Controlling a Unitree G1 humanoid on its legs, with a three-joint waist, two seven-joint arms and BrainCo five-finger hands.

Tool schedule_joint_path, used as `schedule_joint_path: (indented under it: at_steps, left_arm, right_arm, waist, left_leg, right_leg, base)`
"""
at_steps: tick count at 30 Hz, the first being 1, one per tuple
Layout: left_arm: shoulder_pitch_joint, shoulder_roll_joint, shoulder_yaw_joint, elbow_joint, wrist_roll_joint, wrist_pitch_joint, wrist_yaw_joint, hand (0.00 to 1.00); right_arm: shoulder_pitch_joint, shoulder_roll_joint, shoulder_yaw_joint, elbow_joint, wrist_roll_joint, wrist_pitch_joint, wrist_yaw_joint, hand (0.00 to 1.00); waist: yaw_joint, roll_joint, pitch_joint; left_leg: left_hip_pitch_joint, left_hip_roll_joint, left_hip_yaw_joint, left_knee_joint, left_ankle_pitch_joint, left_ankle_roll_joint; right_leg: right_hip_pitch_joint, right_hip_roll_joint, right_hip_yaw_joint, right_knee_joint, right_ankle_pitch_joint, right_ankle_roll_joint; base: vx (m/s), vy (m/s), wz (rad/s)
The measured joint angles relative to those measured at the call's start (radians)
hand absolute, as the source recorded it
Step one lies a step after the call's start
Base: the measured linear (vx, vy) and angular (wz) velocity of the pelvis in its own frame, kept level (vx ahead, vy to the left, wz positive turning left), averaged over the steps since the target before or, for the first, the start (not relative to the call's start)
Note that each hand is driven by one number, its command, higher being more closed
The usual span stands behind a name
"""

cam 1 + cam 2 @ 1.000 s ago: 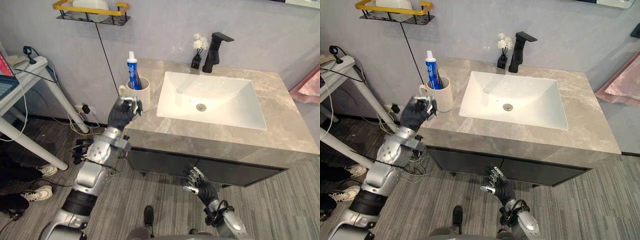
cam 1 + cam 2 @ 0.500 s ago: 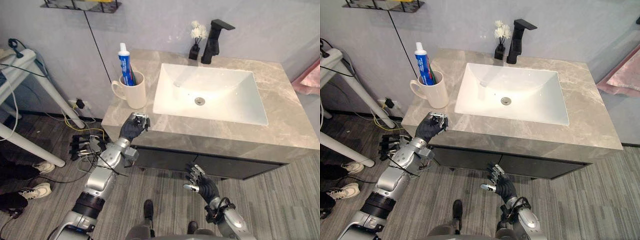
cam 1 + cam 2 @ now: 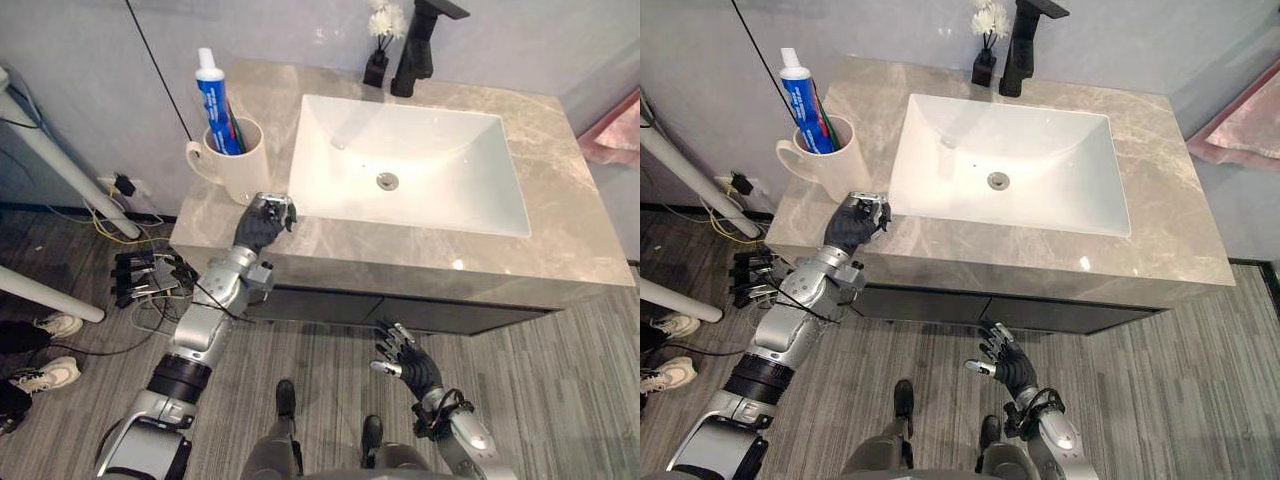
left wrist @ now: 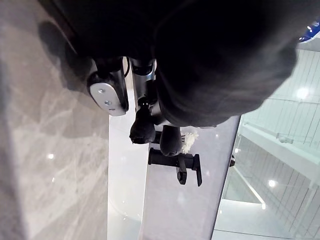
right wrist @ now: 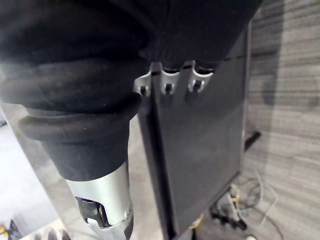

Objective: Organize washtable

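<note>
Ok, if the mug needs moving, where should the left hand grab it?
Probably the body, low down, coming from the front: the mug stands upright, its handle points left, away from the sink, and the toothpaste fills the top. The left hand sits just in front.

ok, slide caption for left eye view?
Left hand curled, empty, over countertop beside the toothpaste mug; right hand open below.

A cream mug (image 3: pixel 238 166) stands upright on the counter's (image 3: pixel 330 243) left side, holding a blue toothpaste tube (image 3: pixel 211 92) and a toothbrush (image 3: pixel 823 120).
</note>
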State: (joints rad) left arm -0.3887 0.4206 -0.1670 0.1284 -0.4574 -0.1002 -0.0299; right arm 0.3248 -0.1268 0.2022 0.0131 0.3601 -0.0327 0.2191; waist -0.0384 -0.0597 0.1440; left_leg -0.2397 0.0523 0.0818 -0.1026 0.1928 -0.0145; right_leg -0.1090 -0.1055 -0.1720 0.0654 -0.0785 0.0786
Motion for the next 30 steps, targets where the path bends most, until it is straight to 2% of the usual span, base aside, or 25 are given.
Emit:
schedule_joint_path:
  at_steps: [8,18,24,30]
  left_arm:
    - [0.017,0.059,0.096,0.004,-0.002,-0.010,0.010,1.00]
    - [0.105,0.058,0.211,-0.020,-0.004,-0.039,0.010,1.00]
    - [0.137,0.045,0.228,-0.045,-0.003,-0.043,0.010,1.00]
    - [0.135,0.022,0.238,-0.064,-0.002,-0.046,0.011,1.00]
  right_arm:
    - [-0.009,0.000,-0.004,0.000,0.000,-0.001,0.000,0.00]
    - [-0.003,0.002,-0.042,0.000,-0.017,-0.001,0.002,0.00]
    - [-0.002,0.003,-0.056,-0.002,-0.018,-0.001,0.003,0.00]
    - [0.000,0.006,-0.057,-0.039,-0.018,-0.001,0.002,0.00]
  waist:
    - [0.003,0.000,0.009]
    - [0.000,0.006,0.014]
    - [0.000,0.018,0.025]
    - [0.000,0.018,0.040]
  left_leg:
    - [-0.009,0.000,0.002,0.000,-0.003,-0.003]
    - [-0.009,-0.004,0.001,0.000,-0.004,-0.005]
    - [-0.008,-0.005,0.000,0.000,-0.004,-0.005]
    - [-0.008,-0.005,0.000,0.000,-0.004,-0.005]
  right_leg:
    - [0.000,0.001,0.004,-0.024,0.012,-0.002]
    - [0.004,0.004,-0.011,-0.031,0.014,-0.003]
    - [0.008,0.006,-0.020,-0.031,0.009,-0.011]
    - [0.004,0.005,-0.019,-0.031,0.009,-0.012]
  base:
    - [0.00,-0.001,-0.01]
    - [0.00,-0.001,0.01]
    - [0.00,0.001,0.03]
    - [0.00,0.000,0.00]
